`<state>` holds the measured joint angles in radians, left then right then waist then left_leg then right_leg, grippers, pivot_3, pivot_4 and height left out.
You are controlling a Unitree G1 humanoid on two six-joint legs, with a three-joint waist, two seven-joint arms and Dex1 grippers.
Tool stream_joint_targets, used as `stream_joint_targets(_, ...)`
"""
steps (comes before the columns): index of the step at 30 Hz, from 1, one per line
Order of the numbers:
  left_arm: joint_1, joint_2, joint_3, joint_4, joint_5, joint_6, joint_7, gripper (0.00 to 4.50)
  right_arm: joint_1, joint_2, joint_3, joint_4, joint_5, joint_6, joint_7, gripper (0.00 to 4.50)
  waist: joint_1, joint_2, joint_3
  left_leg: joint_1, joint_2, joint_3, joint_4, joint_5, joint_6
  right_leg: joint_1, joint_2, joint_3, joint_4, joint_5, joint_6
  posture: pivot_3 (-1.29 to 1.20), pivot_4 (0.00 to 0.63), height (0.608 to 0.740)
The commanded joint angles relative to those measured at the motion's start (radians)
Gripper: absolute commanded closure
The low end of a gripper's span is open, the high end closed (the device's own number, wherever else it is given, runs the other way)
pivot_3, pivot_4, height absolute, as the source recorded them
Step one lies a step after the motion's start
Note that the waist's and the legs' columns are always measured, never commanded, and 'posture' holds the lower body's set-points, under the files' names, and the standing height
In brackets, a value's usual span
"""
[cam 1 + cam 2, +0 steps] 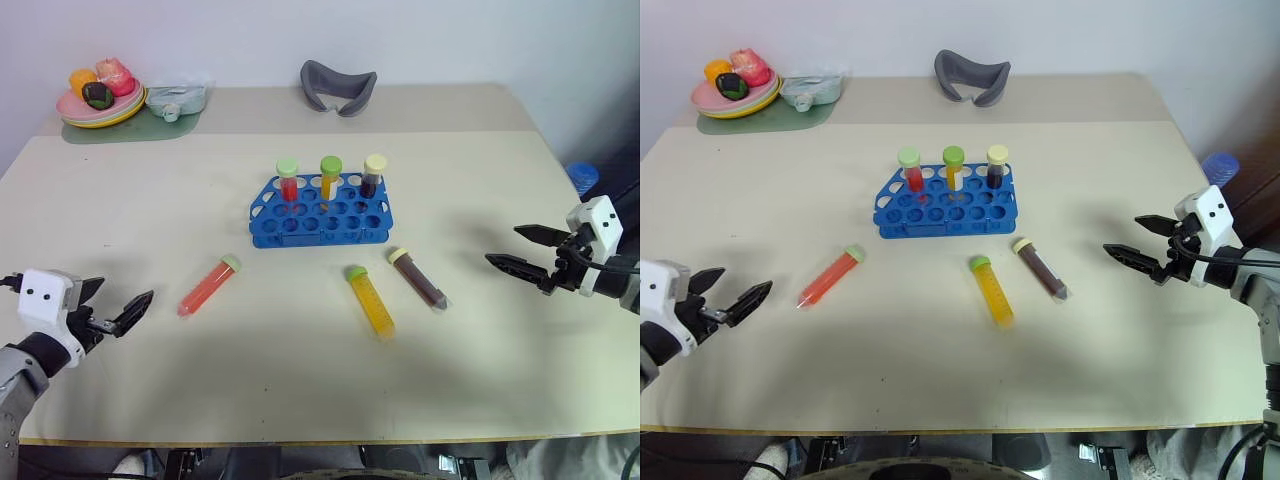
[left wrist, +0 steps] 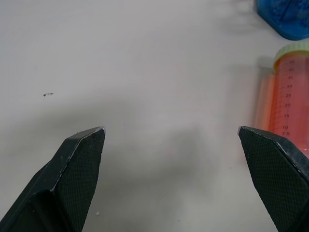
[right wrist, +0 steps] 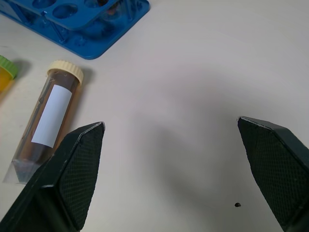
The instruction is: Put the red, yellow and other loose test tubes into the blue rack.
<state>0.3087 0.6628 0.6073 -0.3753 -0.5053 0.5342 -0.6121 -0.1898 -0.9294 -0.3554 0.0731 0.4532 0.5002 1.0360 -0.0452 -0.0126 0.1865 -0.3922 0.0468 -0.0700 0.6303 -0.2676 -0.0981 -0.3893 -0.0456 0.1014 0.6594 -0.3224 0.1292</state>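
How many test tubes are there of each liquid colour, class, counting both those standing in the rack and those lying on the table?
Red: 2, one in the blue rack at, one lying on the table at
Yellow: 2, at and
Dark brown: 2, at and
Total: 6

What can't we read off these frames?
- Red tube, left wrist view: cut off by the frame edge, tip unseen.
- Yellow tube, right wrist view: just its green cap inside the edge.
- Blue rack, head views: lower ends of the three standing tubes hidden by the rack.
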Motion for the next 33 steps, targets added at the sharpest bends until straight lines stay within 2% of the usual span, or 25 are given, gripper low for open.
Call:
stream_joint_targets(1, 0.001, -0.006, 0.009, -0.027, -0.002, -0.011, 0.006, 0.00, -0.019, -0.021, -0.005, -0.035, 0.007, 0.005, -0.003, 0.02, 0.000, 0.000, 0.000, 0.000, 0.000, 0.000, 0.000, 0.000, 0.000, 0.000, 0.000, 0.000, 0.000, 0.000, 0.000, 0.00, 0.150, 0.740)
stream_joint_targets(13, -0.046, 0.002, -0.013, -0.053, -0.019, -0.002, 0.003, 0.00, -0.059, -0.008, 0.015, -0.115, 0.008, 0.060, -0.076, 0.02, 0.001, 0.000, 0.000, 0.000, 0.000, 0.000, 0.000, 0.000, 0.000, 0.000, 0.000, 0.000, 0.000, 0.000, 0.000, 0.00, 0.150, 0.740)
stream_joint_targets(19, -0.111, 0.006, -0.119, -0.066, -0.014, 0.010, -0.018, 0.00, -0.052, 0.007, -0.007, -0.268, 0.063, 0.173, -0.154, 0.02, 0.000, 0.000, 0.000, 0.000, 0.000, 0.000, 0.001, 0.000, 0.000, 0.000, 0.000, 0.000, 0.001, 0.000, 0.000, 0.00, 0.150, 0.740)
stream_joint_targets(23, -0.173, 0.024, -0.198, -0.049, -0.016, -0.005, -0.067, 0.00, -0.049, -0.018, -0.022, -0.448, 0.150, 0.356, -0.224, 0.02, 0.002, 0.000, 0.000, 0.000, 0.000, 0.000, 0.001, 0.000, 0.000, 0.000, 0.000, 0.000, 0.002, 0.000, 0.000, 0.00, 0.150, 0.740)
stream_joint_targets(28, -0.251, 0.054, -0.286, -0.061, -0.005, -0.056, -0.153, 0.00, -0.059, -0.107, 0.066, -0.625, 0.177, 0.574, -0.294, 0.02, 0.002, 0.000, 0.000, 0.000, 0.000, 0.000, 0.001, 0.000, 0.000, 0.000, 0.000, 0.000, 0.002, 0.000, 0.000, 0.00, 0.150, 0.740)
stream_joint_targets(30, -0.269, 0.067, -0.322, -0.083, -0.014, -0.078, -0.203, 0.00, -0.139, -0.076, 0.122, -0.654, 0.222, 0.752, -0.366, 0.02, -0.002, 0.000, 0.000, 0.000, 0.000, 0.000, 0.001, 0.000, 0.000, -0.001, 0.000, 0.000, 0.002, 0.000, 0.000, 0.00, 0.150, 0.740)
stream_joint_targets(33, -0.290, 0.083, -0.413, -0.142, -0.022, -0.101, -0.282, 0.00, -0.330, 0.116, 0.175, -0.603, 0.184, 1.072, -0.546, 0.02, -0.013, -0.001, 0.000, 0.001, 0.001, 0.000, 0.001, 0.000, 0.000, 0.000, 0.002, 0.001, 0.003, 0.001, -0.001, 0.00, 0.150, 0.740)
